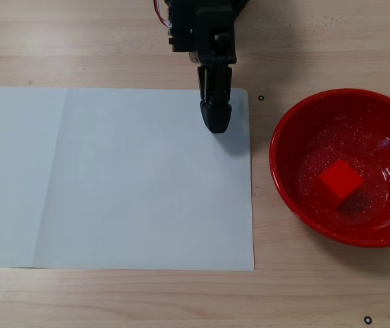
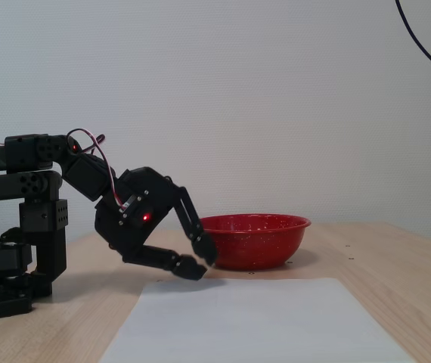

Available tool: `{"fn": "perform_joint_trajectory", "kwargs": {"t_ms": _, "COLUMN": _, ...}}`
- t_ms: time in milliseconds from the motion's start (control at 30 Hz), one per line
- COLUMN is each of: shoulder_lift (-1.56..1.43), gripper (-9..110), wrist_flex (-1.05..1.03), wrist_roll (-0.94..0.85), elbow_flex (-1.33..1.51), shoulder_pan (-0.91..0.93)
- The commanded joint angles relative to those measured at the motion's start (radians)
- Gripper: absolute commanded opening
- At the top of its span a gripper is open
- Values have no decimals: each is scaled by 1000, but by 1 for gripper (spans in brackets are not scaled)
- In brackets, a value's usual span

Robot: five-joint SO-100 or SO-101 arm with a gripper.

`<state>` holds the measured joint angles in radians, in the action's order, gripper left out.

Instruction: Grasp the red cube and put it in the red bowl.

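The red cube (image 1: 340,181) lies inside the red bowl (image 1: 274,164), a little left of and below the bowl's middle, in the fixed view from above. In the fixed side view the bowl (image 2: 253,242) stands on the table and its wall hides the cube. My gripper (image 1: 216,125) is shut and empty. It hangs low over the top right part of the white sheet, left of the bowl and apart from it. In the side view the gripper (image 2: 203,265) points down, with its tips just above the sheet's far edge.
A white paper sheet (image 1: 113,178) covers the wooden table left of the bowl; it also shows in the side view (image 2: 261,318). The arm's base (image 2: 19,227) stands at the left in the side view. Small black marks (image 1: 261,98) dot the table.
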<state>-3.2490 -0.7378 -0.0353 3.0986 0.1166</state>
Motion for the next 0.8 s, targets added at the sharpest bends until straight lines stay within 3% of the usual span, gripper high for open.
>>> {"fn": "perform_joint_trajectory", "kwargs": {"t_ms": 0, "shoulder_lift": -28, "gripper": 0, "wrist_flex": -11, "wrist_roll": -26, "elbow_flex": 5, "shoulder_pan": 14}}
{"fn": "perform_joint_trajectory", "kwargs": {"t_ms": 767, "shoulder_lift": -28, "gripper": 0, "wrist_flex": -150, "wrist_roll": -74, "elbow_flex": 5, "shoulder_pan": 17}}
